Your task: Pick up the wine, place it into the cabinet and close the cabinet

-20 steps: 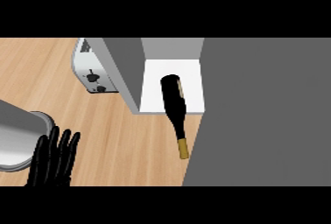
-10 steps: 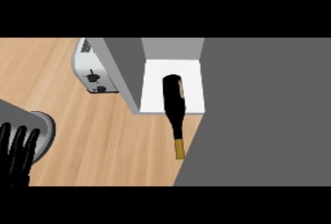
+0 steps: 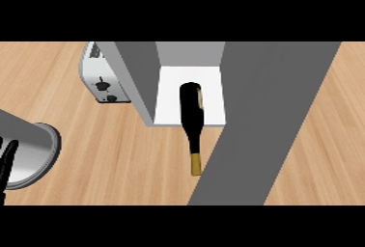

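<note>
While its dark body lies on the white floor of the open cabinet (image 3: pixel 165 87), the wine bottle (image 3: pixel 191 113) points its neck out over the front edge, the gold-capped tip ending above the wooden worktop (image 3: pixel 114 159). The bottle is black and slender, with a thin gold strip along one side. The cabinet's grey side wall rises to the left of the bottle, and its grey door (image 3: pixel 271 120) slants across the right of the view, just beside the bottle's neck. A silver toaster (image 3: pixel 100 77) with two dark knobs stands against the cabinet's left wall. At the lower left, a grey, round-based object stands on the worktop, and only a few black fingers of the left robot hand (image 3: pixel 8 157) show at the very edge, well apart from the bottle; whether that robot hand is open or closed cannot be told. The right robot hand is out of sight.
</note>
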